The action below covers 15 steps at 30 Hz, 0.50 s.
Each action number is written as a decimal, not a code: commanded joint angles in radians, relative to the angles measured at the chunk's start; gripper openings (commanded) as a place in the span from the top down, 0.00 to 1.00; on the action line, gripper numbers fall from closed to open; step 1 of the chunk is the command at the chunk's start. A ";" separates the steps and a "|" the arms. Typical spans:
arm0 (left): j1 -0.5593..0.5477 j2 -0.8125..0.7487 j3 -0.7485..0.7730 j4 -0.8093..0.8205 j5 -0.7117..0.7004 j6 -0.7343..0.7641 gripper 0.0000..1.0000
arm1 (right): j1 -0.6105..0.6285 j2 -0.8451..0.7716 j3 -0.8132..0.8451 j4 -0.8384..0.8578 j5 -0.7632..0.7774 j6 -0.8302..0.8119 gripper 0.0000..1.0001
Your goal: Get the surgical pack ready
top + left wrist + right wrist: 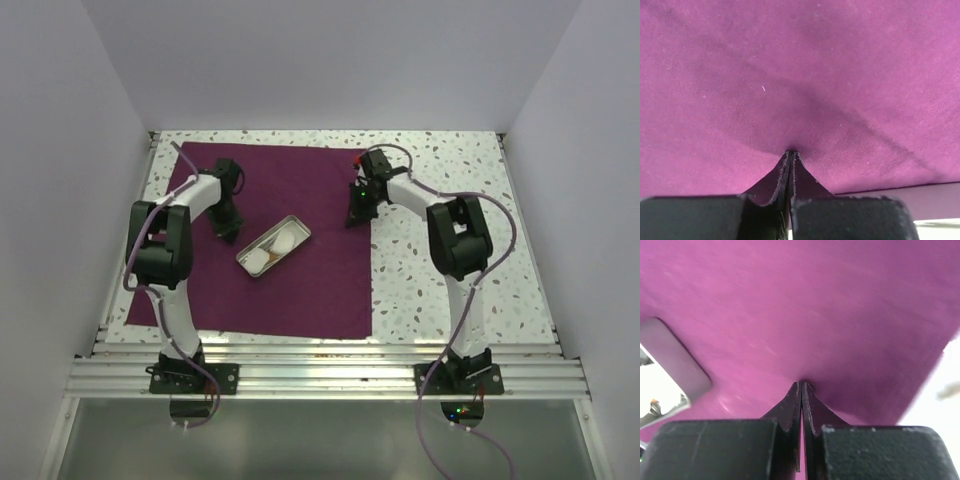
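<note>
Both grippers are closed on one deep purple-maroon matte fabric sheet point(300, 290), which lies spread flat over the left and middle of the white speckled table point(450, 280). The left gripper point(790, 156) has its jaws pressed together on a small pinch of cloth in the sheet's left part, with creases fanning out from the tips (a shadowed fold runs off to the right). The right gripper point(801, 385) is likewise squeezed tight near the sheet's right edge, a thin line of purple showing between its fingers point(786, 409). Between the two arms, a small rectangular metal tray point(300, 226) holding pale items sits on the sheet.
</note>
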 commanded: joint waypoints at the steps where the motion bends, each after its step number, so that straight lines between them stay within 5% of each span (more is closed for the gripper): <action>1: 0.000 0.103 0.057 0.067 0.098 0.048 1.00 | -0.066 -0.052 -0.151 -0.022 0.068 0.012 1.00; 15: -0.101 0.315 0.326 0.078 0.311 0.119 1.00 | -0.131 -0.302 -0.555 -0.036 0.134 0.083 1.00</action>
